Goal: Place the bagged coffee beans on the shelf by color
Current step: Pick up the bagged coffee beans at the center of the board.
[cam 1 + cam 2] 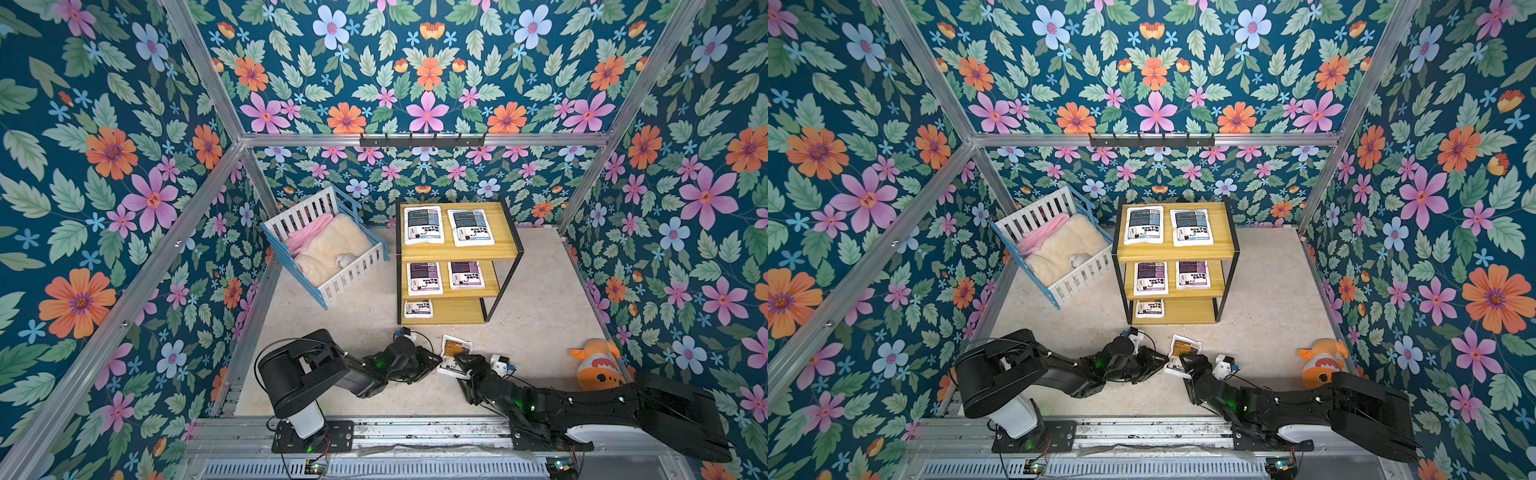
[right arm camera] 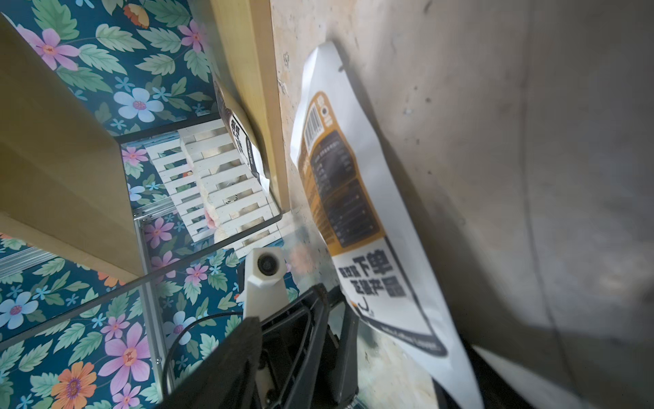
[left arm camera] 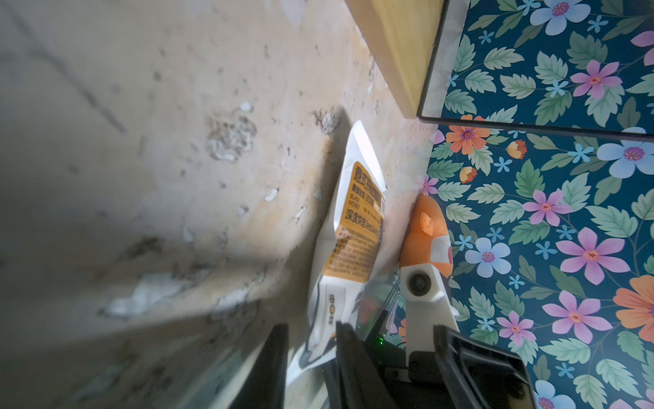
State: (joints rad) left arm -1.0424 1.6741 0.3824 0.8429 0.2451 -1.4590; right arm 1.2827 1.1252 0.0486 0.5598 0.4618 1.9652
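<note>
Your left gripper (image 1: 434, 360) is closing on the near left edge of the one yellow-brown pouch (image 1: 455, 348), which stands tilted off the tabletop (image 1: 540, 311) just in front of the shelf (image 1: 457, 253). The left wrist view shows the pouch (image 3: 357, 226) running between the two fingers. Your right gripper (image 1: 462, 363) sits at the pouch's near right side with its jaws spread wide. In its wrist view the pouch (image 2: 346, 198) passes between them, and you cannot tell whether either jaw touches it. Count six pouches in all. Two blue-grey pouches (image 1: 424, 224) lie side by side on the top tier, and two purple pouches (image 1: 424, 277) lie side by side on the middle tier. One lone pouch (image 1: 418, 308) lies at the left of the bottom tier, its label mostly hidden under the board above. The sixth is the one at your grippers. There is one shelf with three stepped tiers, standing far of centre. One white-and-blue crib (image 1: 353, 278) with cream and pink bedding sits to its left, and one orange plush fish (image 1: 596, 365) lies near right. The tabletop is mottled beige. Dark floral wallpaper (image 1: 124, 166) covers the walls between aluminium frame bars (image 1: 415, 137), and one black hook rail (image 1: 422, 142) hangs on the far wall.
</note>
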